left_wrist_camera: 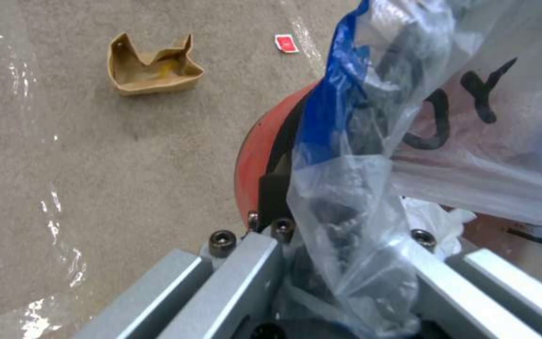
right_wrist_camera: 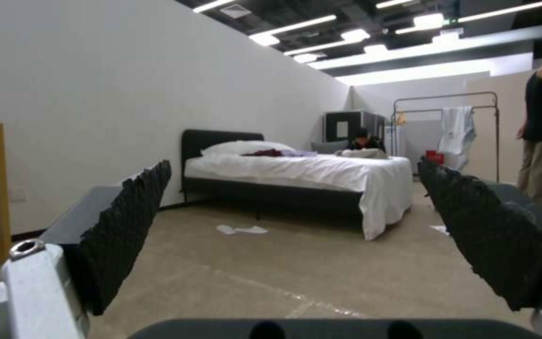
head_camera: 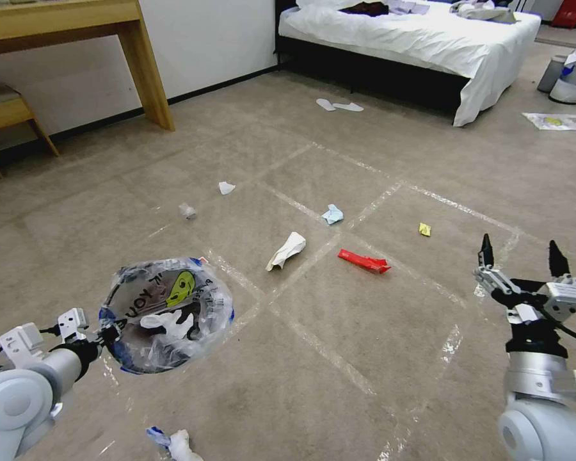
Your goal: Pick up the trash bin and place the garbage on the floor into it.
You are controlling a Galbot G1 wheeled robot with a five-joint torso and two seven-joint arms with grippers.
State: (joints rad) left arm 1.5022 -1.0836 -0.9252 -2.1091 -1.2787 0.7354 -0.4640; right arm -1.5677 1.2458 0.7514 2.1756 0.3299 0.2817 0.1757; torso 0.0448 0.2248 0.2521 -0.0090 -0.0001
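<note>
A: Bin point(head_camera: 166, 314)?
B: Low left over the floor point(head_camera: 339, 358), left gripper point(head_camera: 105, 333) clamped on its rim through the bag. Light, stiff wall, slippery liner; rim's the right hold.
A: Right gripper point(head_camera: 521, 259)?
B: Wide apart, empty, raised at right. Garbage well apart: tissue point(head_camera: 287, 250), red wrapper point(head_camera: 363, 260). Both soft, pinch mid-body.
</note>
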